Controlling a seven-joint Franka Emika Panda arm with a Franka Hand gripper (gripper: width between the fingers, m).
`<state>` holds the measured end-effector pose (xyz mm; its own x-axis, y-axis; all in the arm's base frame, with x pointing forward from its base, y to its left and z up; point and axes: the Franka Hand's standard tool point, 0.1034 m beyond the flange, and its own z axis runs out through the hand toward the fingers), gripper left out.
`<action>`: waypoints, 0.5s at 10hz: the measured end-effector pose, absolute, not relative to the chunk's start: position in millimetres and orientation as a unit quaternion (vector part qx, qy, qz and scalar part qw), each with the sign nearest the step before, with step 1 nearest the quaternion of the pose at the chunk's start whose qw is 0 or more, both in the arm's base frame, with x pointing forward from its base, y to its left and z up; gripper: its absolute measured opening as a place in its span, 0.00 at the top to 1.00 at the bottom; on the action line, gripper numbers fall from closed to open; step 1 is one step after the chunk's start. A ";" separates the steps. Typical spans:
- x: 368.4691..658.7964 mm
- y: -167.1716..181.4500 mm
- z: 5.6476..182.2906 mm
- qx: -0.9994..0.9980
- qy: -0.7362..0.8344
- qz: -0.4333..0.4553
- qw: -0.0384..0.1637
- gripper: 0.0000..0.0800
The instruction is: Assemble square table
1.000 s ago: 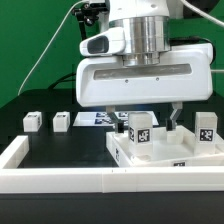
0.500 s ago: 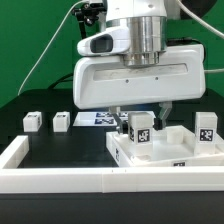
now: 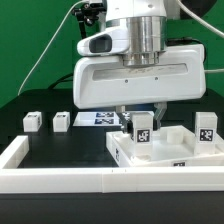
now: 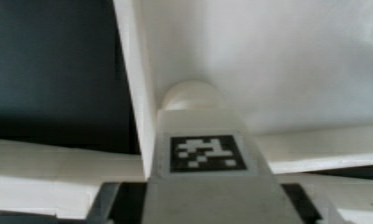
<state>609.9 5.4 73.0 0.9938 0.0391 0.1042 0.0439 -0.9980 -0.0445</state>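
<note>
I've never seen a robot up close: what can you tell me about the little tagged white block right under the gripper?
It is a small, blocky white leg, plastic-looking, with a black-and-white square tag on its facing side. It stands upright on the white square slab, toward the slab's side on the exterior view's left. The gripper hangs right above, a finger on either side; they have closed on it.

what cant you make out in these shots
- Exterior view: the square tabletop has its right side cut off by the frame edge.
</note>
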 end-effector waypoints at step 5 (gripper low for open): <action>609.3 2.8 72.4 -0.959 0.274 -0.043 0.055 0.64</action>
<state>609.3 2.8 72.4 0.8463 -0.5301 0.0524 -0.5207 -0.8441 -0.1281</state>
